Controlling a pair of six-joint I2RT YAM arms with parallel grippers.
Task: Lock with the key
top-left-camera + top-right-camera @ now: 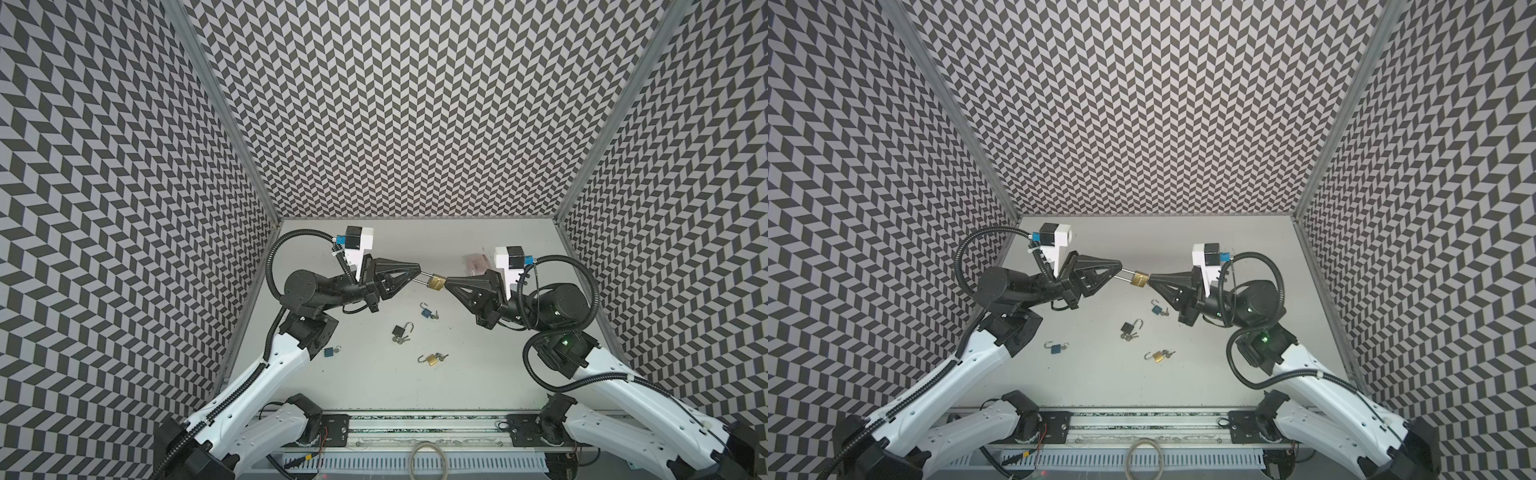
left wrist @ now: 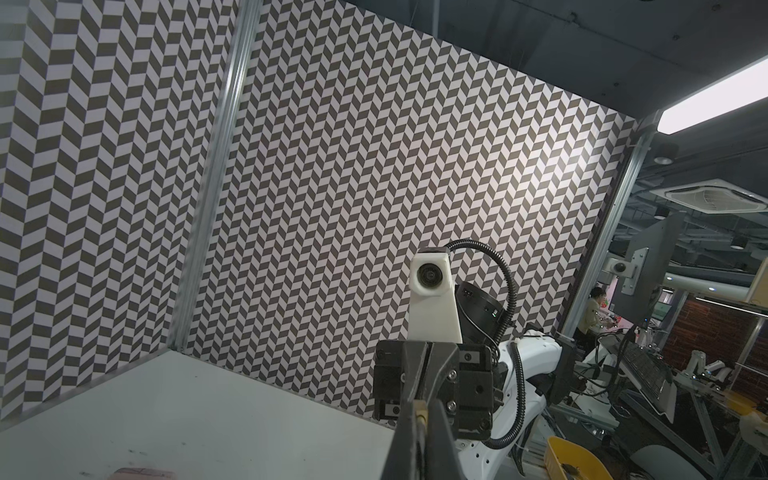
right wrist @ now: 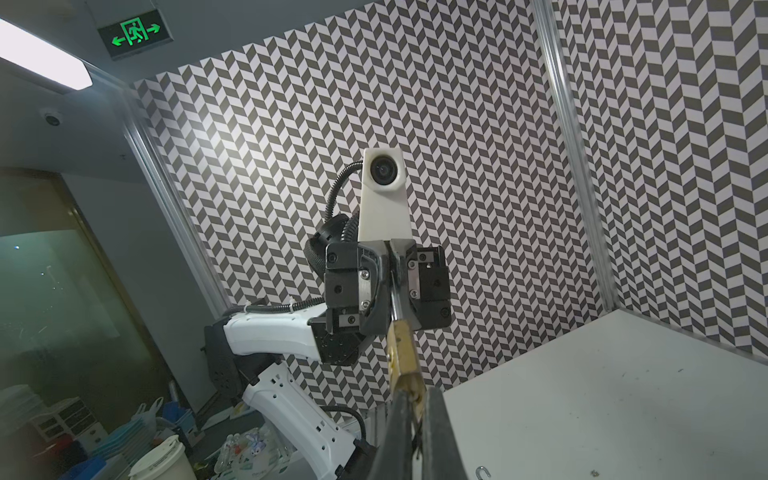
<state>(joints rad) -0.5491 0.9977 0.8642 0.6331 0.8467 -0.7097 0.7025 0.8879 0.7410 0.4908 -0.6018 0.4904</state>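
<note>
A brass padlock (image 1: 436,282) hangs in the air between my two grippers, seen in both top views. My left gripper (image 1: 419,269) is shut on its silver shackle (image 1: 426,276). My right gripper (image 1: 446,280) meets the bottom end of the lock body and is shut there on the key, which its fingers almost wholly hide. In the right wrist view the brass body (image 3: 402,353) sticks out from the shut fingertips (image 3: 399,409) toward the left gripper. In the left wrist view only a brass sliver (image 2: 422,417) shows between the fingers.
On the table below lie a blue padlock (image 1: 426,312), a black padlock (image 1: 400,331) and a brass padlock (image 1: 432,359), each open with keys attached. Another blue padlock (image 1: 330,353) lies by the left arm. A pink object (image 1: 476,262) sits behind the right gripper.
</note>
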